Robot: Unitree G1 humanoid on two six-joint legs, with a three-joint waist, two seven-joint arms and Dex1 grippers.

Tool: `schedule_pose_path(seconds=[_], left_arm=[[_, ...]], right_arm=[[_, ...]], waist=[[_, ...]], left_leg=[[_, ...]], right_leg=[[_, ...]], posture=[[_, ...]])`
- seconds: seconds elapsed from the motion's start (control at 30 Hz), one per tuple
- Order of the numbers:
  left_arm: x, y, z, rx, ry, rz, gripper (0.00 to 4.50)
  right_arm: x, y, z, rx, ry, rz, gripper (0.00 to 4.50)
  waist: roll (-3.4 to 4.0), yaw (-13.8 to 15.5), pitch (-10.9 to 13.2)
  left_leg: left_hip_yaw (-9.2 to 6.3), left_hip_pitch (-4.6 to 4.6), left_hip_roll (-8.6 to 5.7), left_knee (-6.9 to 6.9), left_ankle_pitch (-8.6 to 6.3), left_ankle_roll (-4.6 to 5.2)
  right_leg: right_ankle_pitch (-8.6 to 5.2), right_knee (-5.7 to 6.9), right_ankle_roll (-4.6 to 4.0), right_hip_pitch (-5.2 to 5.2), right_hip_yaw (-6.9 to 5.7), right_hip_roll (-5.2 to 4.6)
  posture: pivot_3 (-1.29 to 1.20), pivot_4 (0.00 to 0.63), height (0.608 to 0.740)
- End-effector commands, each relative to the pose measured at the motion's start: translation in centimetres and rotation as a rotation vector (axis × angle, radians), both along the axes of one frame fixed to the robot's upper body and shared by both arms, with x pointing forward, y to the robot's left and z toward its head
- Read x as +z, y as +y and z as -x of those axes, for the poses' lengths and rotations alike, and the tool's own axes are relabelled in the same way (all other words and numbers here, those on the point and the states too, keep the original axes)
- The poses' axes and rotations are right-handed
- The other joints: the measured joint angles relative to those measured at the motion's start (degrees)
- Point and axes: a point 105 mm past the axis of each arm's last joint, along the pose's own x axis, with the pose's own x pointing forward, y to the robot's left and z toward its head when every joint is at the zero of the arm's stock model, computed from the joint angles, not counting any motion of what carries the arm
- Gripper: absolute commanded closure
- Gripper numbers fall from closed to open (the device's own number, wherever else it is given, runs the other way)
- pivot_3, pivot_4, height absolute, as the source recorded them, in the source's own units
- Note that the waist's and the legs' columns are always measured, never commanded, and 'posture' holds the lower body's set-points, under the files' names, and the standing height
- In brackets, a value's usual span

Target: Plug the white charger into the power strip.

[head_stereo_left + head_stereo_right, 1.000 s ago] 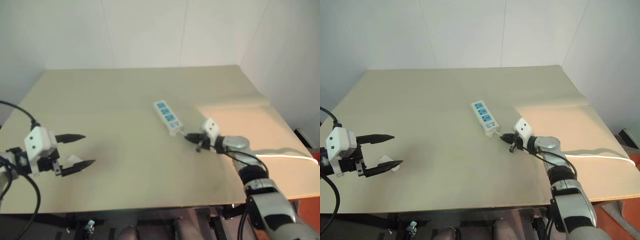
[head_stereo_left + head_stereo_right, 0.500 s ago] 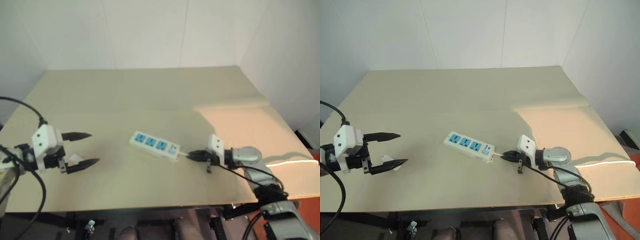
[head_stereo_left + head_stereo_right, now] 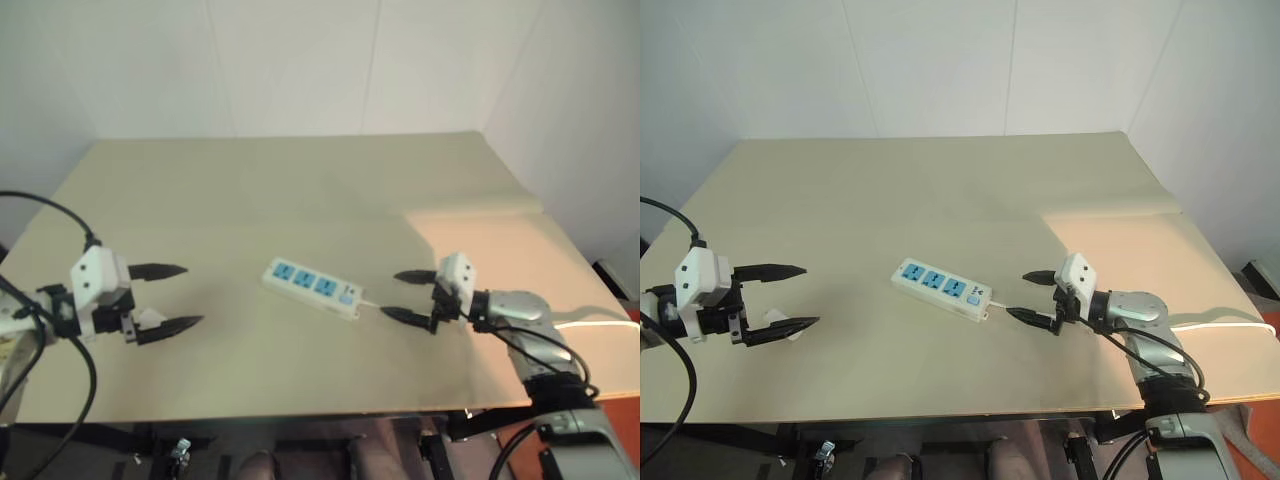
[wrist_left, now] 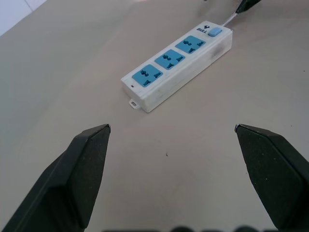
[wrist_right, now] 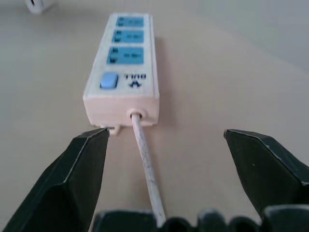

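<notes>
My right gripper (image 3: 1037,296) is spread wide and holds nothing. The thin white cord (image 5: 145,162) runs between its fingers without touching either. My left gripper (image 3: 790,297) is also spread wide and empty, hovering above the table (image 3: 940,190).

The power strip (image 3: 940,287) lies flat on the table, roughly midway between both grippers, with the cord end toward my right gripper. Three blue socket faces and one blue switch (image 5: 108,80) face upward; nothing is in any socket.

The white charger (image 3: 778,324) sits on the table well below my left gripper. My left finger partly covers it in the eye views, so its orientation cannot be determined. In the right wrist view, a small white object (image 5: 36,5) beyond the strip is cut off at the frame edge.
</notes>
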Motion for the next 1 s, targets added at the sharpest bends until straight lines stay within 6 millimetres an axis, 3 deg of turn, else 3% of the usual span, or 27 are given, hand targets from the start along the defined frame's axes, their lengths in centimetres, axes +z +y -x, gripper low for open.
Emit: schedule_pose_path(seconds=[0.03, 0.27, 0.53, 0.83, 1.0], left_arm=[[0.9, -0.1, -0.1, -0.015, -0.042, -0.013, 0.00], [1.1, -0.1, 0.1, -0.018, -0.044, -0.004, 0.00], [1.0, -0.4, 0.0, -0.029, -0.042, -0.003, 0.00], [1.0, -0.4, -0.2, -0.032, -0.044, -0.007, 0.00], [1.1, -0.5, -0.3, -0.035, -0.047, -0.006, 0.00]], right_arm=[[1.5, 0.6, 0.8, 0.005, -0.037, -0.076, 0.02], [1.1, 3.7, 1.0, -0.006, -0.057, -0.155, 0.02], [0.4, 6.2, -0.3, -0.012, -0.068, -0.169, 0.02], [-0.4, 7.5, 0.3, 0.038, -0.044, -0.161, 0.02], [-1.2, 7.4, -0.4, 0.016, -0.014, -0.155, 0.02]], waist=[[0.00, 0.0, 0.0], [-0.01, 0.0, 0.0], [-0.01, 0.0, 0.0], [-0.01, 0.1, 0.0], [-0.02, 0.1, 0.0]], left_leg=[[0.00, -0.01, 0.00, 0.00, 0.00, 0.00], [0.00, -0.01, 0.00, 0.00, 0.00, 0.00], [0.00, -0.02, 0.00, 0.00, 0.00, 0.00], [0.00, -0.01, 0.00, 0.00, 0.00, 0.00], [0.00, -0.02, -0.01, 0.00, 0.00, 0.00]], right_leg=[[-0.01, 0.00, 0.01, 0.00, 0.00, 0.00], [-0.09, 0.01, 0.16, -0.01, 0.01, 0.00], [-0.08, 0.00, 0.13, -0.03, 0.00, 0.00], [0.03, 0.01, -0.04, -0.02, -0.01, -0.01], [0.03, 0.00, -0.05, -0.02, -0.01, -0.01]], posture=[[0.00, 0.150, 0.740], [0.00, 0.150, 0.740], [0.00, 0.150, 0.740], [0.00, 0.150, 0.740], [0.00, 0.150, 0.740]])
